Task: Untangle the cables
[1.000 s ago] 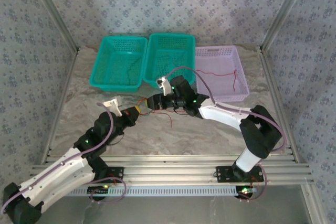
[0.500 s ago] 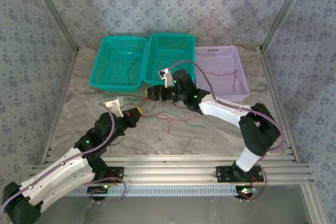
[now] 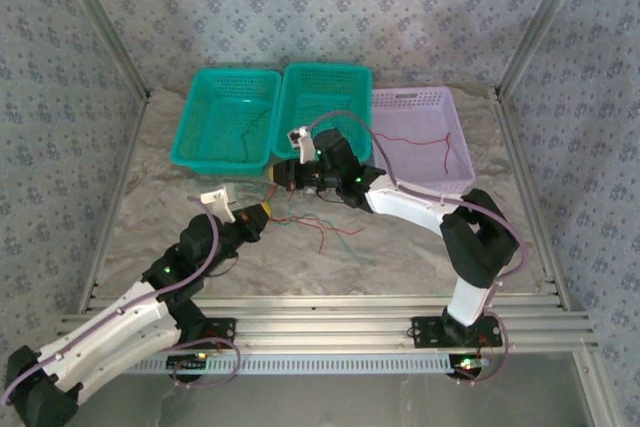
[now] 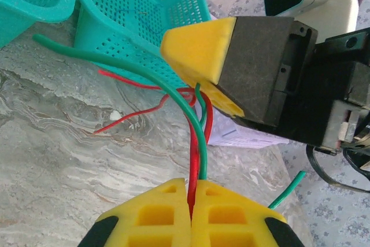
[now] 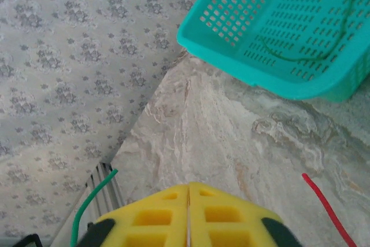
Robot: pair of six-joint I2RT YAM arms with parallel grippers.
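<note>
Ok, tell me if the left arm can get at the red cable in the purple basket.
Probably not: the left gripper is shut on the tangled cables, and the right arm lies across the way.

Inside a robotics lab's enclosed test cell
Walled with patterned sheeting (image 3: 320, 7) on bare aluminium struts (image 3: 100, 25), floored by a marble-look tabletop (image 3: 400, 257), with a left arm (image 3: 120, 322) and a right arm (image 3: 420, 212) bolted to a slotted rail (image 3: 330, 317)

cables (image 4: 199, 154): ends hidden between left fingers (image 4: 156, 212) | red cable (image 5: 326, 207): cut off at bottom edge
</note>
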